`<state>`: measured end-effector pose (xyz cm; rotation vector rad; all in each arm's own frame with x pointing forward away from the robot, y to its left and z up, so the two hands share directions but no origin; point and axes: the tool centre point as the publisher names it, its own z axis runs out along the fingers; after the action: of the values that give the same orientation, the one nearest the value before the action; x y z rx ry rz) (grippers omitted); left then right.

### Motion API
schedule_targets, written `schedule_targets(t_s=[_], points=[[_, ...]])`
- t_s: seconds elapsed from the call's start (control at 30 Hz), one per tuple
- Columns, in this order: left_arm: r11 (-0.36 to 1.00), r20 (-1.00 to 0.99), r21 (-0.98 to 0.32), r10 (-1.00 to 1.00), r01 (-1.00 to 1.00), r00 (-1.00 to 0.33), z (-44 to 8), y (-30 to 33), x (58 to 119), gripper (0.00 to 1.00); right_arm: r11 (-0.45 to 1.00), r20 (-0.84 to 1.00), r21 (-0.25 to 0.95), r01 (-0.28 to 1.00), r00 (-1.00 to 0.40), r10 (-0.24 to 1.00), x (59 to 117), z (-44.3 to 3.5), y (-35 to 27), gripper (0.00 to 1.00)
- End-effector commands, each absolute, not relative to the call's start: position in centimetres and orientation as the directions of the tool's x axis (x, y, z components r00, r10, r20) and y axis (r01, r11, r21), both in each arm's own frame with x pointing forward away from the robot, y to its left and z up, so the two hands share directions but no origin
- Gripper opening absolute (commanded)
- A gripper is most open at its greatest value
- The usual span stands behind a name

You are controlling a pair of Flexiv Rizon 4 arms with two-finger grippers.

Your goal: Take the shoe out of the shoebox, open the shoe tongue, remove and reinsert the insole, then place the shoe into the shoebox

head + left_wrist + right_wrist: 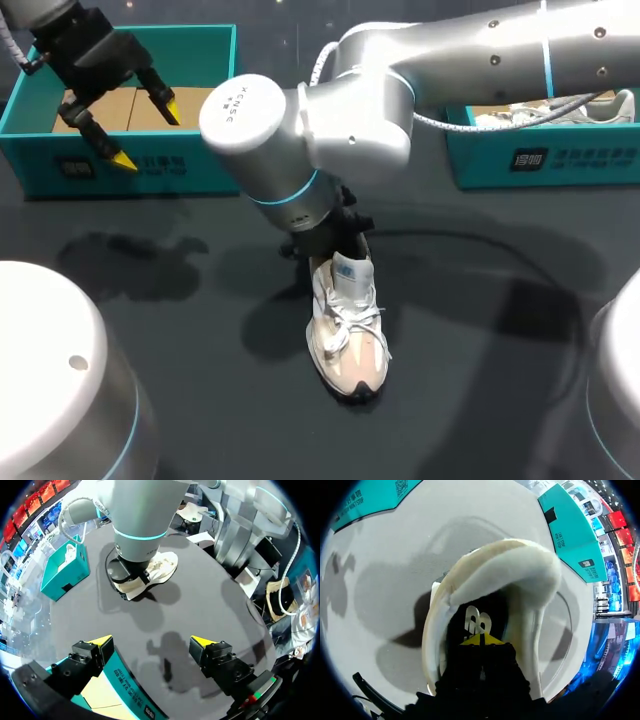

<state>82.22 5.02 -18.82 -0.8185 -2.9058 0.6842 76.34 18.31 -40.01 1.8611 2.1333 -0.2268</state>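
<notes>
In the head view the shoe [347, 325] is seen standing upright on the dark table [480, 400], near its middle and outside any box, with its toe towards the camera and its heel hidden under the right arm's wrist. It is judged light and soft in the upper, so it would likely tip or slide if pushed from the side. The firmer heel collar, or the top edge of the tongue [352, 272], is thought the best hold. A cream upper, peach toe panels, white laces, a pale blue tongue label and a dark sole can be made out. The left gripper [147, 133] is held spread and empty above the teal shoebox [200, 165]. In the left wrist view the left gripper [151, 641] is shown with its fingers wide apart and nothing between them. The shoebox [125, 682] lies beneath it and the shoe [161, 567] well ahead, under the other arm. In the right wrist view the right gripper [481, 639] is found down inside the shoe's opening, its yellow tips drawn together into one wedge. Whether the insole [476, 621] is nipped between them cannot be told in the shadow. The padded collar [510, 565] curves around it. The insole is judged thin and floppy, best pinched at its heel edge.
</notes>
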Motion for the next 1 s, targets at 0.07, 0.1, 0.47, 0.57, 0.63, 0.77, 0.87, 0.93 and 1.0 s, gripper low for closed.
schedule_targets(t_s=[0.07,0.1,0.47,0.57,0.63,0.77,0.87,0.93,1.0], points=[[0.763,-0.071,-0.425,0.508,0.487,-0.858,-18.8,5.0,82.3,1.00,0.158,-0.324,0.106,0.982,-0.116,0.939,76.1,-39.2,18.1,0.00],[0.763,-0.071,-0.425,0.508,0.487,-0.858,-18.8,5.0,82.3,1.00,0.159,-0.339,0.116,0.980,-0.111,0.934,75.9,-38.6,18.1,0.00],[0.763,-0.071,-0.425,0.508,0.487,-0.858,-18.8,5.0,82.3,1.00,0.164,-0.421,0.092,0.982,-0.111,0.900,75.6,-37.6,17.8,0.00],[0.763,-0.071,-0.425,0.508,0.487,-0.858,-18.8,5.0,82.3,1.00,0.153,-0.414,0.072,0.986,-0.110,0.904,75.5,-38.5,17.4,0.00],[0.763,-0.071,-0.425,0.508,0.487,-0.858,-18.8,5.0,82.3,1.00,0.142,-0.406,0.054,0.988,-0.108,0.907,75.4,-39.5,16.9,0.00],[0.763,-0.071,-0.425,0.508,0.487,-0.858,-18.8,5.0,82.3,1.00,0.118,-0.382,0.007,0.993,-0.107,0.918,75.3,-41.1,16.1,0.00],[0.763,-0.071,-0.425,0.508,0.487,-0.858,-18.8,5.0,82.3,1.00,0.130,-0.341,-0.001,0.992,-0.122,0.932,75.2,-41.6,16.5,0.00],[0.763,-0.071,-0.425,0.508,0.487,-0.858,-18.8,5.0,82.3,1.00,0.147,-0.311,0.016,0.989,-0.135,0.941,75.1,-41.4,17.0,0.00],[0.763,-0.071,-0.425,0.508,0.487,-0.858,-18.8,5.0,82.3,1.00,0.165,-0.288,0.025,0.986,-0.151,0.946,75.2,-41.0,17.5,0.00]])
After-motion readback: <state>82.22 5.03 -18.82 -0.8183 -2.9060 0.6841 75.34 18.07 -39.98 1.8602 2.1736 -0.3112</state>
